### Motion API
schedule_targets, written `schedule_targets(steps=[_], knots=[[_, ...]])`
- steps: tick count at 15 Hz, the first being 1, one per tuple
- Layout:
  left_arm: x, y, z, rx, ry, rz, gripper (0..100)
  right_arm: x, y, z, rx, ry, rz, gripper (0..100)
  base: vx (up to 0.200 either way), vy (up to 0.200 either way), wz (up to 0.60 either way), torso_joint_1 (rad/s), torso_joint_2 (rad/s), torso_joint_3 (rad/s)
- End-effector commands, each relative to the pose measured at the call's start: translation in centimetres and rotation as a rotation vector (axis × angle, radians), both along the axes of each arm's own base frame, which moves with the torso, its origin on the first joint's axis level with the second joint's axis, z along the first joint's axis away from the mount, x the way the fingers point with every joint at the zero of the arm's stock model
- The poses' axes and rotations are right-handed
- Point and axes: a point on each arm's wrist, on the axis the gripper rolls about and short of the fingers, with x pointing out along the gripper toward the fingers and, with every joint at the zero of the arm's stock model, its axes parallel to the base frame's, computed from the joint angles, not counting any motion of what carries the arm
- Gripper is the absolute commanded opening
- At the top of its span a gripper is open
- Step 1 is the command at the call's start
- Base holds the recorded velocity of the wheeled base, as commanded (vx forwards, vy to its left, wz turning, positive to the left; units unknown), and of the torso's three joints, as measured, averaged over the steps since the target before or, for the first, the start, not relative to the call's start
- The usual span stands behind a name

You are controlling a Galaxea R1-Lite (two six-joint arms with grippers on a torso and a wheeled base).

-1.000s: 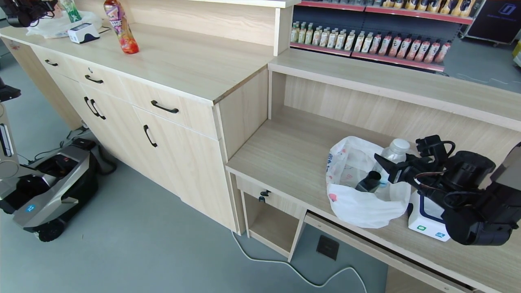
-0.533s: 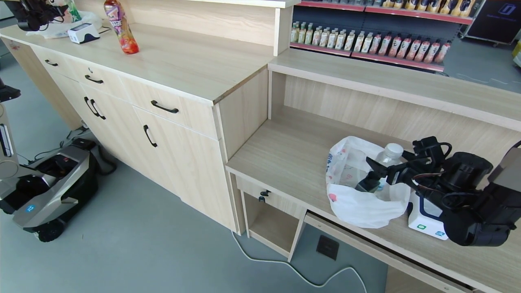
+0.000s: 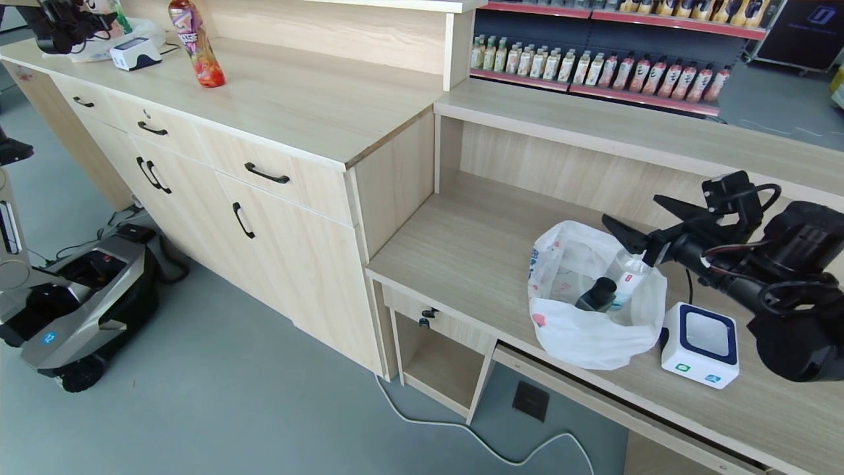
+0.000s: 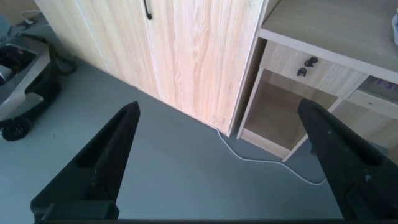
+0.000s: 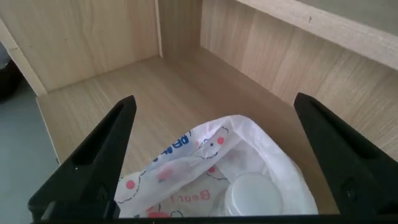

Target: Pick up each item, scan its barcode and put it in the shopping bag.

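Our right gripper (image 3: 630,210) hangs just above the mouth of the shopping bag (image 3: 580,340), jaws spread wide and holding nothing. The clear bottle (image 3: 625,276) leans inside the bag beside a dark item (image 3: 599,294) that we cannot identify. In the right wrist view its white cap (image 5: 252,194) faces up below the spread jaws. We judge the wide spread to mean this bottle is already delivered, with the bag's soft wall propping it at a slant.

The bag sits open-mouthed on the bench (image 3: 475,244), just beside the scanner (image 3: 700,344). The scanner's window faces up, probably so an item can pass from scan to bag in one short move.

Our left gripper (image 4: 219,109) is also spread and empty. It is off the bench and over the floor, likely parked clear of the right arm's work.
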Motion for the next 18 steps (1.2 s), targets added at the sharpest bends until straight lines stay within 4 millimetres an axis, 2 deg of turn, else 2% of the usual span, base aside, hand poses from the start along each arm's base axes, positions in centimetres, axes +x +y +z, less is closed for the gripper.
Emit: schedule_targets(steps=[1,2,5,6,8,10,12,15,18], knots=[[0.0,0.0,0.0,0.000,0.000,-0.001,100,-4.6,0.6,4.5,-0.133,-0.109,-0.009,100,0.000,0.000,0.00,0.000,0.00,0.000],[0.0,0.0,0.0,0.000,0.000,-0.001,100,-5.9,0.5,5.3,-0.225,-0.147,-0.032,100,0.000,0.000,0.00,0.000,0.00,0.000],[0.0,0.0,0.0,0.000,0.000,-0.001,100,-9.0,-0.6,7.6,-0.324,-0.259,0.003,100,0.000,0.000,0.00,0.000,0.00,0.000],[0.0,0.0,0.0,0.000,0.000,0.001,100,-10.0,-1.1,8.5,-0.345,-0.293,-0.004,100,0.000,0.000,-0.60,0.002,0.01,0.002],[0.0,0.0,0.0,0.000,0.000,-0.001,100,-10.9,-1.4,10.6,-0.348,-0.329,-0.039,100,0.000,0.000,-0.60,-0.005,0.00,0.002],[0.0,0.0,0.0,0.000,0.000,-0.001,100,-12.2,-2.0,13.1,-0.324,-0.296,-0.168,100,0.000,0.000,-0.60,0.005,0.01,0.000],[0.0,0.0,0.0,0.000,0.000,-0.001,100,-15.3,-2.5,15.3,-0.217,-0.197,-0.324,100,0.000,0.000,-0.60,0.005,0.00,0.002],[0.0,0.0,0.0,0.000,0.000,-0.001,100,-19.7,-3.3,15.1,-0.169,-0.076,-0.465,100,0.000,0.000,-0.60,0.002,0.00,0.002],[0.0,0.0,0.0,0.000,0.000,-0.001,100,-23.1,-3.2,12.5,-0.101,0.009,-0.575,100,0.000,0.000,-0.60,-0.001,0.00,0.002]])
